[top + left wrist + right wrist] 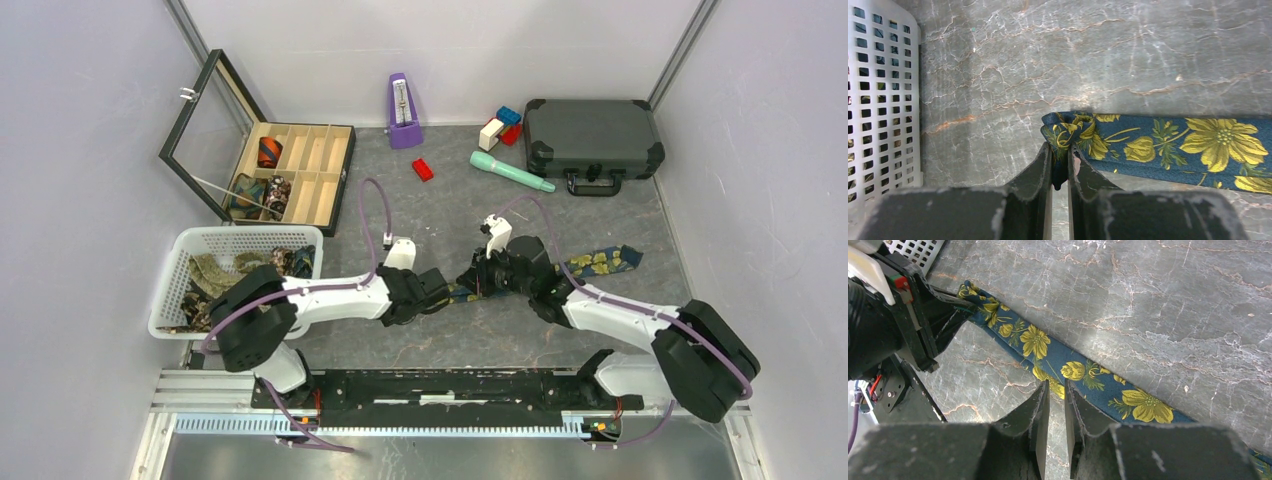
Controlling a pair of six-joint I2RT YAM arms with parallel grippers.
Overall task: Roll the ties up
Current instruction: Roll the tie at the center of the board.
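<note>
A navy tie (600,263) with yellow flowers lies flat across the middle of the table (450,215), running from the centre of the top view up towards the right. In the left wrist view its folded end (1068,132) sits at the centre, and the left gripper (1060,160) has its fingers nipped together on that fold, with dark fabric caught between them. Further along the strip, the right gripper (1055,390) stands with only a narrow slit between its fingers, their tips at the tie's near edge (1073,371). It does not have hold of the cloth. At the left of the top view a white basket (240,235) holds loose ties (215,272). Above it, upper left, an open wooden box (320,170) has coils (270,152) in its compartments. Along the top sit a purple metronome (403,112), a red block (423,169), a teal tool (510,172) and a dark case (592,138).
</note>
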